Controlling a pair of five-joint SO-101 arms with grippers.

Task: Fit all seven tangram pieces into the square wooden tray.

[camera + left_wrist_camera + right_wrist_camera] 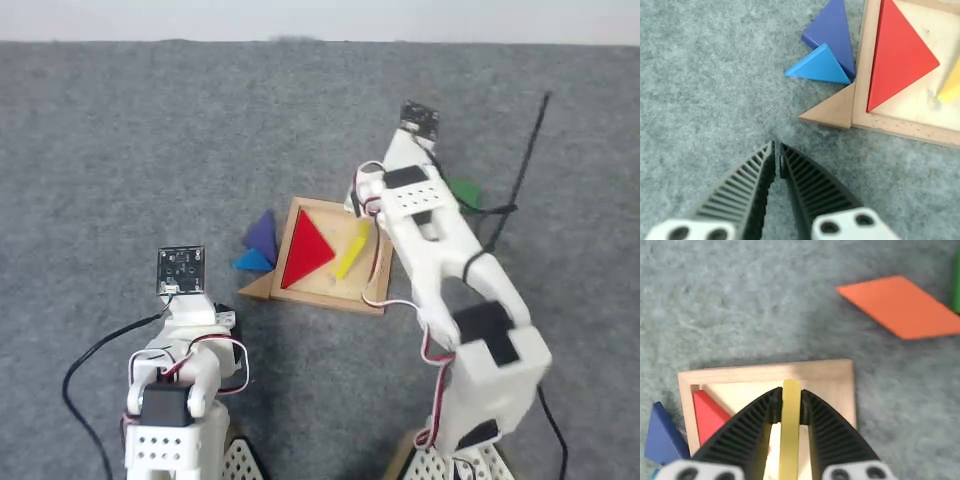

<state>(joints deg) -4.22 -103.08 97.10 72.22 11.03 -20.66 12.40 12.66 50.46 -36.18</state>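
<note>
The left hand [776, 146] is nearest the arm bases. Its jaws are together, holding nothing, and it hangs over the bare table [700, 90]. Just ahead of it, three loose pieces lie on the table outside the wooden tray [900, 128]. A plain wooden triangle [832, 111] touches the tray's near corner. A light blue triangle [819, 67] lies beyond it, and a dark blue triangle [832, 30] touches the light blue one close to the tray wall. Inside the tray, the red triangle [303, 250] lies flat, with its long edge along the wall on that side and its right-angle point toward the tray's middle. The right hand [789, 390] is clamped on the yellow piece [790, 450], gripping its two broad faces so that it stands on edge over the open part of the tray, just beside the red triangle's point. The piece's long axis runs from the tray's near side toward its far side, slightly askew to the side walls. Whether its lower edge touches the tray floor cannot be determined. Seating it would likely require laying it flat against a wall or the red triangle. Beyond the tray's far wall, the orange parallelogram [902, 305] lies flat on the table, with the green piece [465, 190] near it. The right arm is nearer these two pieces, and the left arm is nearer the three triangles.
</note>
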